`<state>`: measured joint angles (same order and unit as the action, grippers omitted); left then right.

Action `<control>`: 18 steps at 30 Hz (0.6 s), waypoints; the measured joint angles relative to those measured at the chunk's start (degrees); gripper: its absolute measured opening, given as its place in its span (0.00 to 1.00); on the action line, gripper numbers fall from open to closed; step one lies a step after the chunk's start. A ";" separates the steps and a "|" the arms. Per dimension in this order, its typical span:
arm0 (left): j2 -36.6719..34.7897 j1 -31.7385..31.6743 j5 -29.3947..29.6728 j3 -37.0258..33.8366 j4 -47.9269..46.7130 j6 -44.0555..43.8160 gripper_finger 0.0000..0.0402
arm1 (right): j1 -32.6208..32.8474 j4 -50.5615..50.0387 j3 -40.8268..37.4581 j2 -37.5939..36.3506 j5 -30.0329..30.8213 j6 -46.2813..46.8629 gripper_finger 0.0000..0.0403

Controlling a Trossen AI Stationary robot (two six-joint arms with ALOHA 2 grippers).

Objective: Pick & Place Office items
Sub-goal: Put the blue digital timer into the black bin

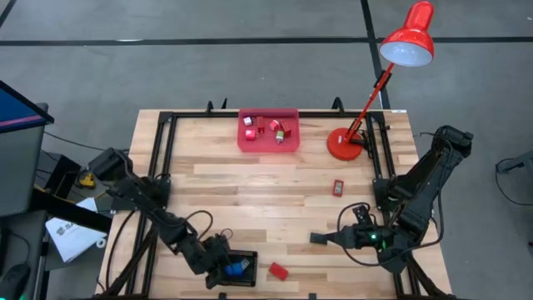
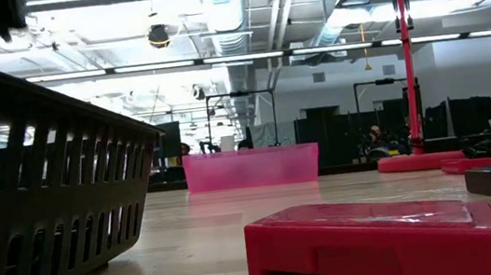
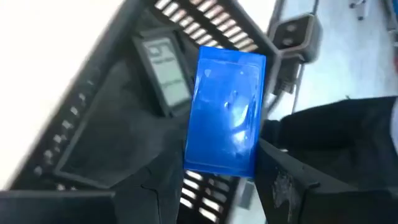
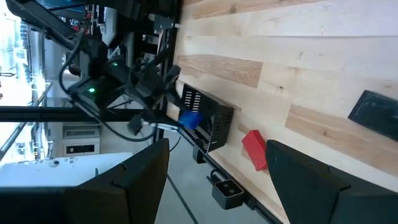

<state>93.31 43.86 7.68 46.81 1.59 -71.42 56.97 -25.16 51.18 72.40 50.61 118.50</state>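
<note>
My left gripper (image 1: 226, 265) (image 3: 214, 167) hangs over the black slotted basket (image 1: 236, 268) (image 3: 112, 143) at the table's near edge, shut on the blue block (image 3: 227, 106) (image 4: 189, 118). A red block (image 1: 278, 271) (image 2: 370, 235) lies flat on the table right of the basket. A black rectangle (image 1: 321, 239) (image 4: 373, 109) lies flat farther right. My right gripper (image 1: 343, 237) (image 4: 217, 146) hovers just right of that rectangle, open and touching nothing. A red-and-white piece (image 1: 338, 187) lies mid-table. Several red-and-white pieces sit in the pink tray (image 1: 268, 143). My left gripper pinches the blue block between its two fingers (image 3: 283, 174) at the block's lower end (image 3: 217, 163). The rest of the block sticks out past the fingertips. It is lifted clear, above the inside of the basket.
A red desk lamp stands with its base (image 1: 343, 143) near the far right corner, its head reaching beyond the table. The pink tray (image 2: 251, 167) sits at the far edge. The basket wall (image 2: 35, 182) fills the low view's left. Bare wood lies mid-table.
</note>
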 joint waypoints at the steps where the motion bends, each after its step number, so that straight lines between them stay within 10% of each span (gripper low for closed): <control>1: 0.44 -0.28 0.00 0.00 0.06 0.28 0.40 | 0.00 0.40 0.00 0.00 0.00 0.00 0.65; 18: 1.45 -3.44 -2.09 0.04 -3.05 4.34 0.41 | 0.00 1.24 0.00 0.00 -0.22 0.48 0.65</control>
<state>94.76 40.42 5.59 46.85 -1.46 -67.08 56.97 -23.92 51.18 72.40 50.39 118.98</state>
